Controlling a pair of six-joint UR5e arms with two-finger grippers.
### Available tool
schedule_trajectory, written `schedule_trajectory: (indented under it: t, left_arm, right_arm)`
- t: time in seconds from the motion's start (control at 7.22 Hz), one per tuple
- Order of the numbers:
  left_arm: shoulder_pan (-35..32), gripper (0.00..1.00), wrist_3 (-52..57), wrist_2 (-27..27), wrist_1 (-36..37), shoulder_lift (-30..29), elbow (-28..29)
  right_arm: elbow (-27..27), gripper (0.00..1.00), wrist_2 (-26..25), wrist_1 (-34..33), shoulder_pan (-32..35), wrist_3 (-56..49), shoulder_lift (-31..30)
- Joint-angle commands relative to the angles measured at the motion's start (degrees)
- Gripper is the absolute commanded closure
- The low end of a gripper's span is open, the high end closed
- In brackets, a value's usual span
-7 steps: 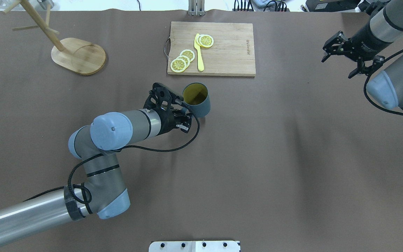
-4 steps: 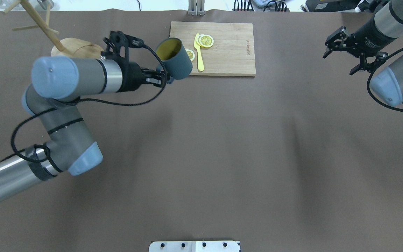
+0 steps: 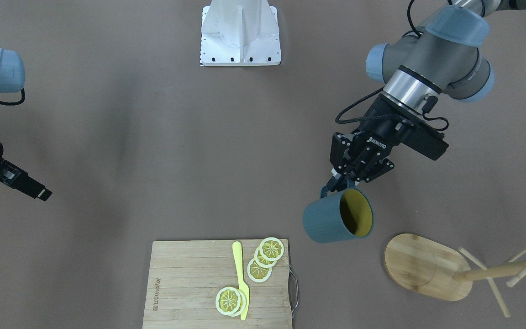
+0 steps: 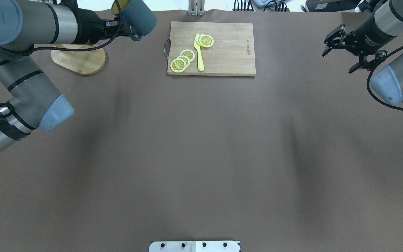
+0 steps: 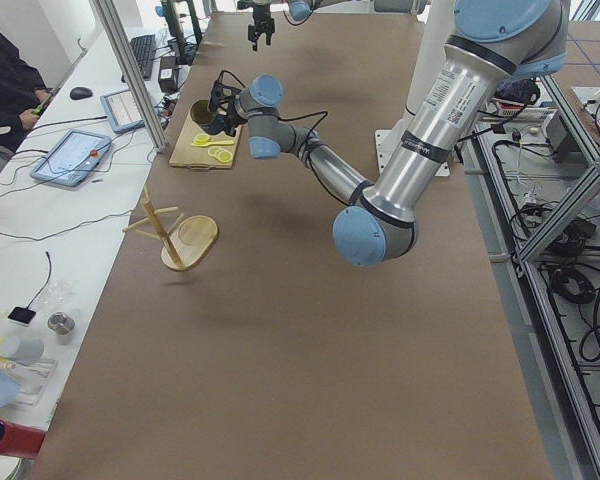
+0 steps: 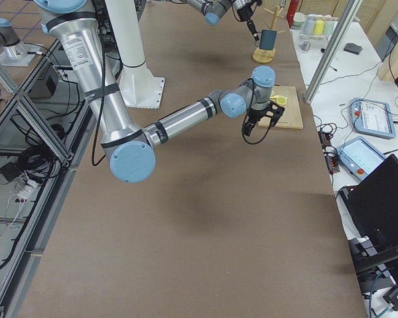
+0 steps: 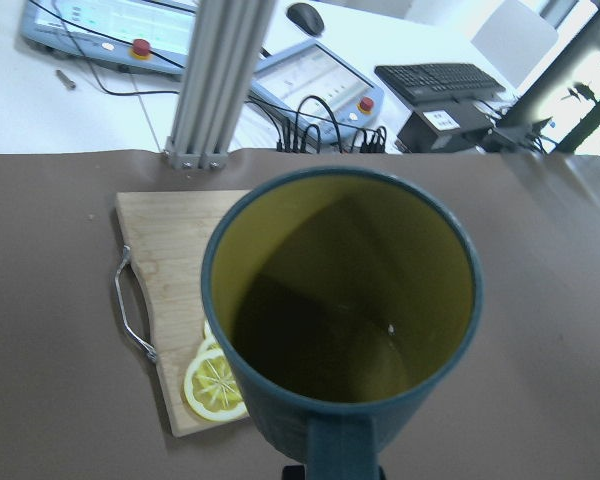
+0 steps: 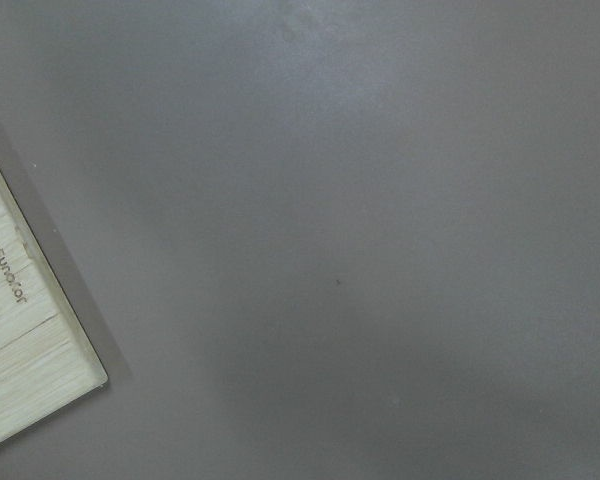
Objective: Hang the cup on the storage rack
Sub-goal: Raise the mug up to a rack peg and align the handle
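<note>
The dark teal cup [image 3: 329, 221], yellowish inside, hangs tilted in the air from my left gripper [image 3: 336, 185], which is shut on its handle. In the overhead view the cup [image 4: 140, 15] is at the far left edge, just right of the rack's oval bamboo base [image 4: 79, 59]. In the front view the storage rack [image 3: 427, 267] stands right of the cup, apart from it, its pole and pegs [image 3: 505, 270] pointing away. The left wrist view looks into the cup [image 7: 340, 330]. My right gripper [image 4: 337, 62] is open and empty above the far right of the table.
A wooden cutting board [image 4: 229, 52] with a metal handle lies at the far middle, holding lemon slices [image 4: 182, 60] and a yellow knife [image 4: 199, 52]. Its corner shows in the right wrist view [image 8: 20, 340]. The robot's base plate [image 4: 194, 246] is at the near edge.
My left gripper has lifted the cup off the table's middle and carried it up and to the far left, near the rack. The right arm has barely shifted.
</note>
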Motion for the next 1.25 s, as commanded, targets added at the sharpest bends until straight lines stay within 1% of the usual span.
schedule_trajectory:
  t: [0.0, 0.14, 0.28, 0.42, 0.55, 0.69, 0.83, 0.97, 1.11]
  left_arm:
    - [-3.1, 1.00, -6.6, 4.9, -0.4, -1.0, 4.6]
    - [-3.9, 1.00, -10.0, 6.6, -0.9, -3.2, 8.3]
    - [-3.9, 1.00, -17.1, 11.1, -4.4, -4.7, 11.5]
    - [-4.0, 1.00, -22.8, 11.7, -12.9, -4.8, 15.9]
    - [-5.1, 1.00, -26.0, 11.7, -15.6, -4.9, 18.2]
    - [-6.1, 1.00, -29.6, 11.7, -15.9, -5.0, 18.4]
    - [-6.9, 1.00, -35.9, 11.7, -20.9, -5.0, 20.6]
    - [-6.9, 1.00, -42.8, 11.8, -28.3, -4.9, 24.6]
    - [-7.2, 1.00, -47.7, 11.8, -30.3, -4.9, 25.0]
  right_arm:
    - [0.1, 0.00, -0.1, 0.1, 0.0, 0.3, 0.0]
    - [0.3, 0.00, -0.2, 0.1, 0.0, 0.4, 0.1]
    - [0.4, 0.00, -0.2, 0.1, 0.0, 0.4, 0.0]
    - [0.6, 0.00, -0.2, 0.1, -0.1, 0.4, 0.1]
    - [0.6, 0.00, -0.2, 0.1, 0.0, 0.4, 0.1]
    - [1.4, 0.00, -0.4, 0.1, -0.1, 0.5, 0.1]
    - [2.0, 0.00, -0.5, 0.0, -0.2, 0.6, 0.1]
    - [2.3, 0.00, -0.6, 0.0, -0.2, 0.6, 0.1]
    - [2.3, 0.00, -0.7, 0.0, -0.2, 0.6, 0.1]
